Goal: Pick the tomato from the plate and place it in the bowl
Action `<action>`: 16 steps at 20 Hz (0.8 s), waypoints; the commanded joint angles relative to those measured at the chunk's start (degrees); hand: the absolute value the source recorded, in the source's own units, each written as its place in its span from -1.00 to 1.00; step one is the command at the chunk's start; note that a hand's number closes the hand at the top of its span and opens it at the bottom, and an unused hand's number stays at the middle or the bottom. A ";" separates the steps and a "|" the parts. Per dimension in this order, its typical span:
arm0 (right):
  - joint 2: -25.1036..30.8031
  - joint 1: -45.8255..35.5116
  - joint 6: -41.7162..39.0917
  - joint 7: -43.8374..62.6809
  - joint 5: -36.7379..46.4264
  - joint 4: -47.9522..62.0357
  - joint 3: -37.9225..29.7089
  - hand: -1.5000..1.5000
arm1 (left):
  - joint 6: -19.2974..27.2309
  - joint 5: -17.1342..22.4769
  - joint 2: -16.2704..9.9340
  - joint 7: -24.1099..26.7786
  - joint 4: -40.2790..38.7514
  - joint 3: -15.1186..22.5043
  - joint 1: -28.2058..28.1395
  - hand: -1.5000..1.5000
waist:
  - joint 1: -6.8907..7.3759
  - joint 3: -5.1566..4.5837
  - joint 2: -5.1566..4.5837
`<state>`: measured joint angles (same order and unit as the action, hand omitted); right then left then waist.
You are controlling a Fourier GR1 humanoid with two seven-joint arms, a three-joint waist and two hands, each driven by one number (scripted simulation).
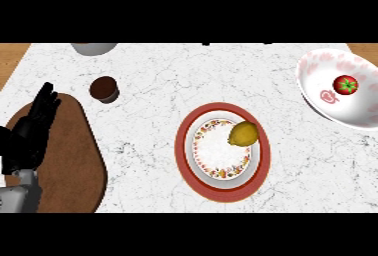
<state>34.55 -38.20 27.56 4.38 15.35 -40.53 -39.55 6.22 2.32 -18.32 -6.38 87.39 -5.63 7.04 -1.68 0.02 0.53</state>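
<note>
A red tomato (345, 85) with a green stem lies inside the white bowl (325, 70) with pink markings at the right edge of the counter. In the middle stands a red-rimmed plate (186, 150) with a patterned white centre, and a yellow lemon (244, 133) sits on its upper right part. My left hand (29, 130) rests at the far left with its fingers straight and pointing up, above a brown board. The right hand does not show.
A brown cutting board (74, 160) lies at the lower left under my left arm. A small dark brown cup (104, 89) stands beyond it. A grey vessel (94, 48) peeks in at the top left edge. Wood shows past the marble counter's corners.
</note>
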 commanded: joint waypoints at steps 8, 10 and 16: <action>-6.59 28.91 -15.39 3.63 -16.64 -32.46 -8.90 -1.00 | -0.85 0.35 -1.00 -2.56 2.71 -1.46 -0.04 0.00 | -0.89 -0.13 0.15; -8.14 33.46 -20.15 3.46 -21.34 -37.60 -11.35 -1.00 | -0.38 -0.19 0.30 -0.42 3.42 -0.97 -2.88 0.00 | -0.82 -0.13 0.20; -12.24 41.32 -20.75 8.87 -25.55 -56.01 -13.70 -1.00 | -1.41 -1.57 1.60 1.77 0.24 -0.19 -1.36 0.00 | 0.84 -0.08 -0.39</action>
